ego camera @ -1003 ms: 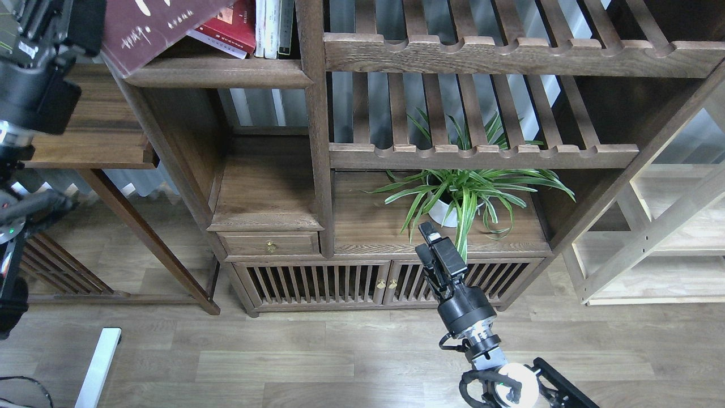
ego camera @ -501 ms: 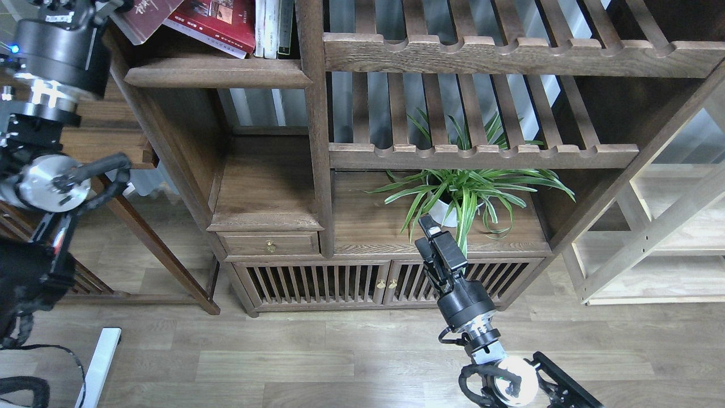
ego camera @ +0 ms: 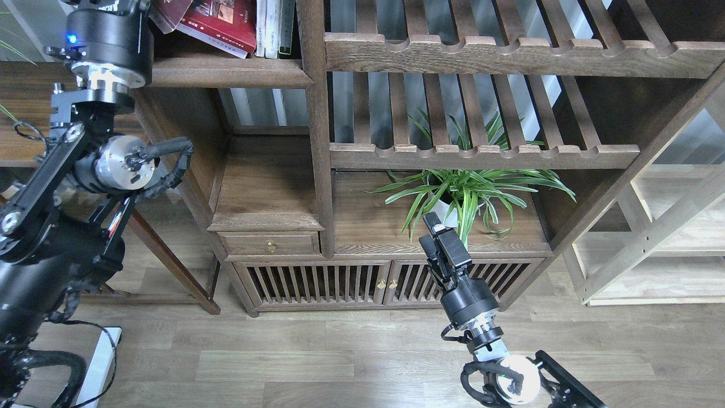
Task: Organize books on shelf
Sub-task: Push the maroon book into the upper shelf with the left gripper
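Reaching up to the frame's top edge, the left gripper point(ego camera: 116, 4) is cut off there, so its jaws and grip cannot be told; just right of it the maroon book point(ego camera: 168, 10) and red book point(ego camera: 222, 24) lean on the dark-brown shelf point(ego camera: 226, 72). The right gripper point(ego camera: 437, 235), fingers close together and empty, hangs low over plank flooring point(ego camera: 340, 362), beside the spider plant point(ego camera: 470, 192).

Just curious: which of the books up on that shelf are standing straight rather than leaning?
The thin pale-spined books against the post stand upright; the red book beside them leans.
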Available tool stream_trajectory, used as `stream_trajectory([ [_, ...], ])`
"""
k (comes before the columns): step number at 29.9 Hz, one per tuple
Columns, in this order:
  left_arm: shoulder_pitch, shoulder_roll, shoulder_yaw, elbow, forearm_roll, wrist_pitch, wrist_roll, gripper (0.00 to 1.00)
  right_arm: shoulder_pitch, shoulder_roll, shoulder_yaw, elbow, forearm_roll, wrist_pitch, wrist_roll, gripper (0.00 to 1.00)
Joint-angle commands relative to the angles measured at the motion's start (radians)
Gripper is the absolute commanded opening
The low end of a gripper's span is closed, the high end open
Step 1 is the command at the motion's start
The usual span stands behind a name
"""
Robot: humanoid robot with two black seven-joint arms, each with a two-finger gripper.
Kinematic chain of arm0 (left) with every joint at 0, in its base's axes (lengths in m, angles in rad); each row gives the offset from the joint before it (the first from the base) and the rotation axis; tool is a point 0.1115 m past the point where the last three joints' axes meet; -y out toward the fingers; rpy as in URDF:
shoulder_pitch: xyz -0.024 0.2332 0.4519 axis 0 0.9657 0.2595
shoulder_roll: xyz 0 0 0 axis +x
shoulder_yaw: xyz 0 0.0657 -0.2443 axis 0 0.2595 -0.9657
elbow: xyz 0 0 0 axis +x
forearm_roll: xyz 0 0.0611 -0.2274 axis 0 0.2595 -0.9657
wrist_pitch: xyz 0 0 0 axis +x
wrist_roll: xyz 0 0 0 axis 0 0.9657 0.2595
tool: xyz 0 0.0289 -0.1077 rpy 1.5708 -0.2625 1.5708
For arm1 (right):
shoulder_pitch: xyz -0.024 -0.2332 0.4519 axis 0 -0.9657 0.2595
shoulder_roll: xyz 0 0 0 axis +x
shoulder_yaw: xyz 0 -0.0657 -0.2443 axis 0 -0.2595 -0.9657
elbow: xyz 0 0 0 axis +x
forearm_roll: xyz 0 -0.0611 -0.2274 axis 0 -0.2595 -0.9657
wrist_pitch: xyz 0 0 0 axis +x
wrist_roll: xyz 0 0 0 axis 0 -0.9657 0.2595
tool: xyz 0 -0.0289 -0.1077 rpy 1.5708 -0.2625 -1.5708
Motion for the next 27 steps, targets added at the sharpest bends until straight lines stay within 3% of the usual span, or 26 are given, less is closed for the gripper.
stream_trajectory([
  [1,-0.036,-0.003,0.026,0.059,0.0,0.0,-0.029,0.01,0.0,0.0,0.0,0.0,0.0,0.0,0.0,0.89],
  [10,-0.117,-0.011,0.05,0.251,-0.015,-0.03,-0.068,0.01,0.0,0.0,-0.001,0.0,0.002,0.0,0.0,0.89],
  [14,-0.16,-0.037,0.055,0.363,-0.026,-0.094,-0.098,0.01,-0.002,0.0,-0.001,0.0,0.003,0.0,0.0,0.89],
  [27,-0.295,-0.091,0.102,0.592,-0.107,-0.198,-0.112,0.01,-0.002,0.0,-0.001,0.015,0.003,0.0,0.0,0.88],
])
